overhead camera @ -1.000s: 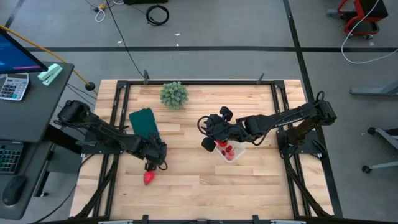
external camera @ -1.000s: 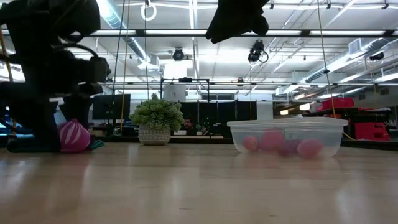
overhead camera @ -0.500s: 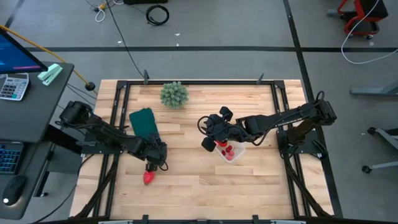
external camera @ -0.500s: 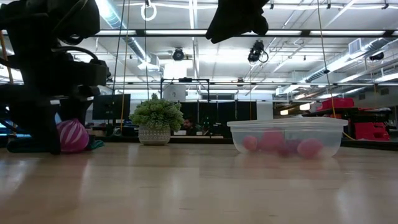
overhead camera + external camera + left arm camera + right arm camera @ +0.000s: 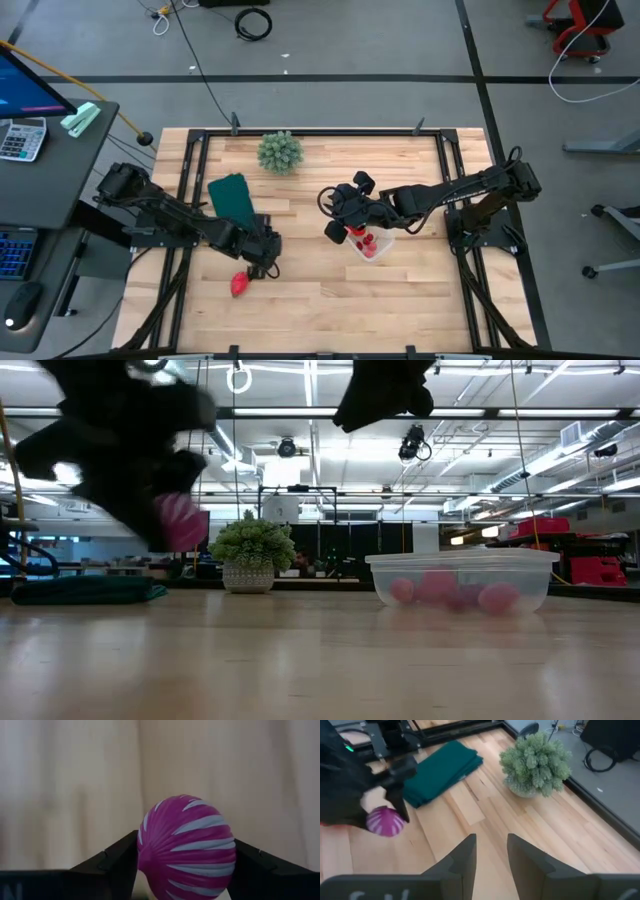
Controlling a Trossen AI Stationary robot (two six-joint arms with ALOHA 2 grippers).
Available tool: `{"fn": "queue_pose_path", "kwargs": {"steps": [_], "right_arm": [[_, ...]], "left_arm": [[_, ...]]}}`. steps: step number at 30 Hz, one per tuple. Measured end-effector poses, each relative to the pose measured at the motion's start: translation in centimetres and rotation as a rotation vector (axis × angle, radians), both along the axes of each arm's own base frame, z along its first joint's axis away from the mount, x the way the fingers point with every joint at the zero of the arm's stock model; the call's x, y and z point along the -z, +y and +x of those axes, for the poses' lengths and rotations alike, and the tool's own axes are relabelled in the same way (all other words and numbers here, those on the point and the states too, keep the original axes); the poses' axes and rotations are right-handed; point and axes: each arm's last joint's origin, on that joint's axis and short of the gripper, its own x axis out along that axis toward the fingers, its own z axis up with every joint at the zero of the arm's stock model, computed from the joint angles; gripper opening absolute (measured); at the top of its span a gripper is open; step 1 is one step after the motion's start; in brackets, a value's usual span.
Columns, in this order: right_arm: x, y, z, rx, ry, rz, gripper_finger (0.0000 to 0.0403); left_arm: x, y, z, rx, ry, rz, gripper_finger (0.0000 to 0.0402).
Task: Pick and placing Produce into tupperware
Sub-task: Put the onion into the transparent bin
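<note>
my left gripper (image 5: 262, 262): lower left of centre in high view, raised, fingers clamped on striped ball (image 5: 186, 847) | my right gripper (image 5: 337, 218): frame centre, held high, fingers parted, holding nothing

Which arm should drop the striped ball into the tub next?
Left. The left gripper is shut on the striped ball, lifted off the table. The right gripper hangs open and empty at the clear tub, which holds red pieces.

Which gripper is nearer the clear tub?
Right. The right gripper hangs open just beside the tub; the left gripper is well across the table, shut on the striped ball.
</note>
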Motion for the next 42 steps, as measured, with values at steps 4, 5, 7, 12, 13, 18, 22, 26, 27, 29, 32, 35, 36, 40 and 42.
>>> {"fn": "queue_pose_path", "kwargs": {"steps": [4,5,7,12,13,18,22,26,27,29,32,35,36,40,42], "right_arm": [[0.4,0.1,-1.2,0.008,0.098,0.045,0.0117],[0.4,0.1,-1.7,0.016,0.126,0.071,0.0117],[0.3,0.3,-3.1,0.051,0.185,0.149,0.0117],[0.0,2.5,-6.3,0.207,0.239,0.263,0.0117],[0.1,3.1,-6.8,0.224,0.246,0.269,0.0117],[0.5,6.5,-8.6,0.244,0.247,0.303,0.0117],[0.5,8.3,-9.4,0.215,0.214,0.282,0.0117],[0.4,9.0,-9.8,0.191,0.196,0.246,0.0117],[0.4,9.0,-9.8,0.190,0.196,0.246,0.0117],[0.4,9.0,-9.8,0.189,0.196,0.243,0.0117],[0.4,8.8,-9.7,0.184,0.204,0.226,0.0117],[0.4,8.7,-9.7,0.176,0.212,0.214,0.0117],[0.4,8.7,-9.7,0.174,0.213,0.213,0.0117],[0.4,8.7,-9.7,0.171,0.216,0.210,0.0117],[0.4,8.7,-9.7,0.170,0.217,0.209,0.0117]], "left_arm": [[-2.4,-0.1,2.0,0.084,-0.137,0.078,0.0242],[-3.1,-0.1,2.7,0.107,-0.192,0.086,0.0241],[-4.2,0.1,4.0,0.143,-0.309,0.101,0.0239],[-6.6,1.5,6.3,0.176,-0.573,0.154,0.0238],[-6.9,1.9,6.6,0.178,-0.602,0.155,0.0238],[-7.1,4.8,8.2,0.164,-0.711,0.019,0.0233],[-5.7,7.1,10.2,0.120,-0.807,-0.076,0.0227],[-3.6,8.8,12.1,0.071,-0.873,-0.087,0.0220],[-3.0,9.1,12.8,0.057,-0.872,-0.108,0.0218],[-1.9,9.6,14.0,0.059,-0.852,-0.157,0.0215],[-0.2,9.8,16.0,0.071,-0.815,-0.194,0.0213],[1.1,9.7,17.8,0.072,-0.796,-0.198,0.0213],[1.4,9.7,18.1,0.071,-0.789,-0.199,0.0214],[2.7,9.7,19.5,0.065,-0.726,-0.201,0.0218],[3.4,9.7,19.8,0.060,-0.681,-0.203,0.0216]]}}
